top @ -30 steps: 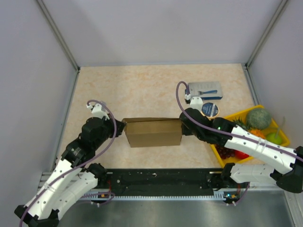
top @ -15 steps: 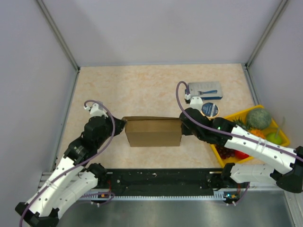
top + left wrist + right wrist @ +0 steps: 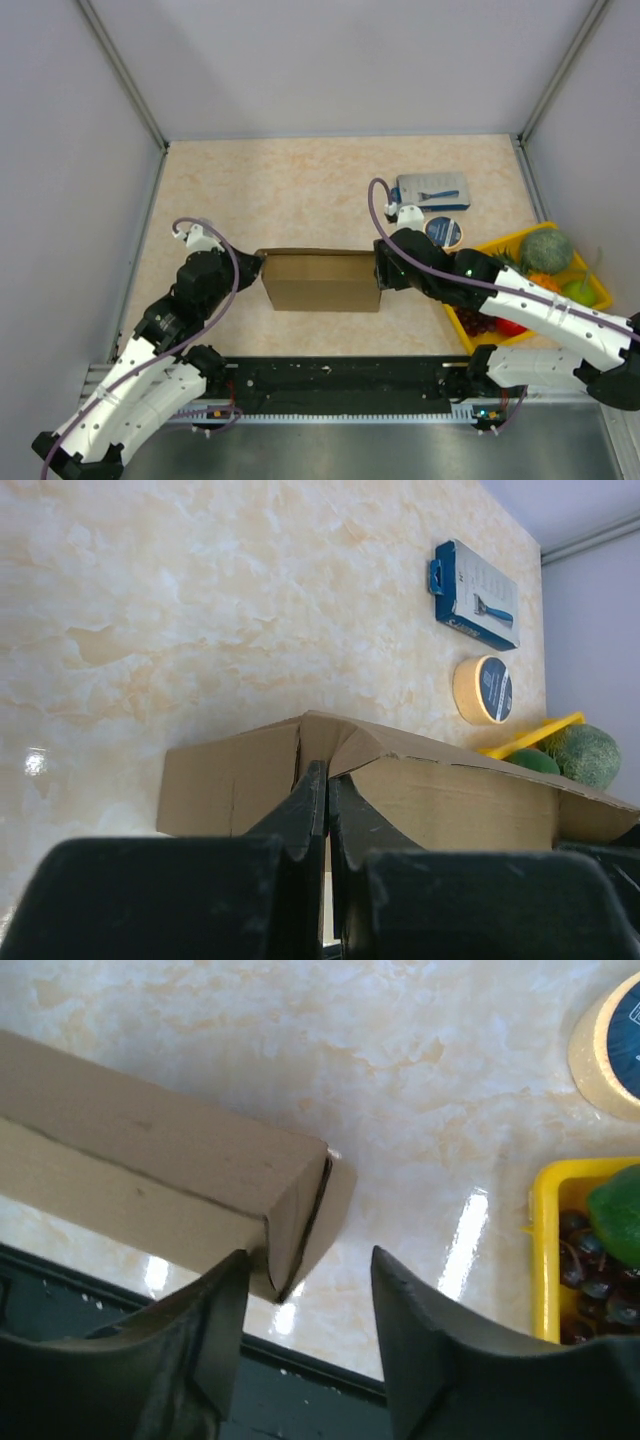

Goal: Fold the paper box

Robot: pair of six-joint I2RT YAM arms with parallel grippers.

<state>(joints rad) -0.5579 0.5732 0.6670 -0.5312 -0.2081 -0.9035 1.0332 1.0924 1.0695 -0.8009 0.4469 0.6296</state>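
Note:
The paper box lies as an open brown carton in the middle of the table, long side left to right. My left gripper is shut, its tips against the box's left end where a flap edge lifts. The box's cardboard edge is pinched between its fingers. My right gripper is open at the box's right end. In the right wrist view the end corner of the box sits between the fingers, close to the left fingertip and apart from the right one.
A blue-and-white flat package and a tape roll lie behind the right arm. A yellow tray with a melon and other fruit stands at the right. A black rail runs along the near edge.
My right gripper has opened from shut and edged slightly left at the box's right end. The left arm shifted a little and stays shut. The box slid slightly left.

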